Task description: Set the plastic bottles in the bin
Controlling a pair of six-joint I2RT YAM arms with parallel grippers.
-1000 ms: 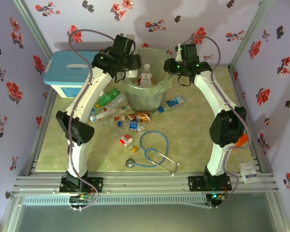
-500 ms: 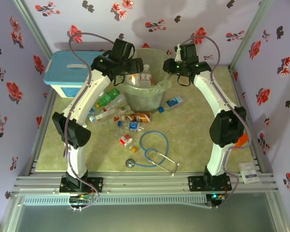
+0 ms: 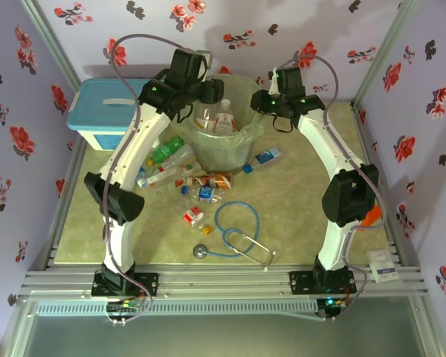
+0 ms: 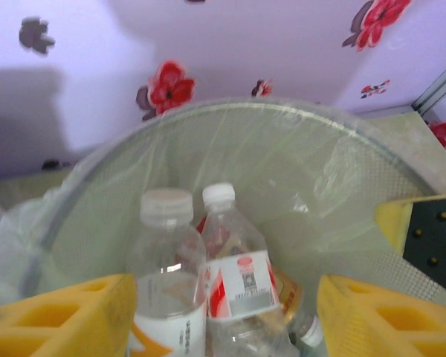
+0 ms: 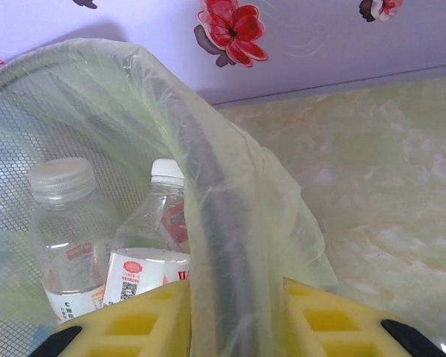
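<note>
Left tool (image 4: 227, 316) hangs over the bin (image 4: 327, 171), jaws apart, nothing between them. Right tool (image 5: 234, 316) is clamped on the bin's rim and bag liner. I see two clear plastic bottles (image 4: 234, 260) inside the bin, caps up, touching. Loose bottles (image 3: 180, 172) lie on the worktop (image 3: 305, 208) beside the bin's left front. A blue-labelled bottle (image 3: 267, 157) lies just right of it.

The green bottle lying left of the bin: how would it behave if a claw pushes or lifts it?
The green bottle lies on its round side, so it would probably roll. It is small plastic, so likely light. A clear bottle lies close beside it, so a push may shift that too.
</note>
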